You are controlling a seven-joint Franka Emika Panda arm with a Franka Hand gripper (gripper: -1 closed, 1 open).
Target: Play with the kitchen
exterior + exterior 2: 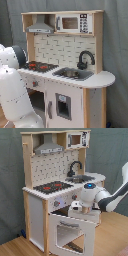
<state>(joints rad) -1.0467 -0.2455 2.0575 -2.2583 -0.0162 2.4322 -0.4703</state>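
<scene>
In the second exterior view's centre, the gripper hovers by the white and light-wood toy kitchen above its open windowed oven door, seemingly working it; jaw state unclear.

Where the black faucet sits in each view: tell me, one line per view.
First exterior view: the black faucet stands right of centre, behind the sink.
Second exterior view: the faucet stands just above centre, behind the sink.
Shared landmark: the grey hood, upper left in both exterior views.
</scene>
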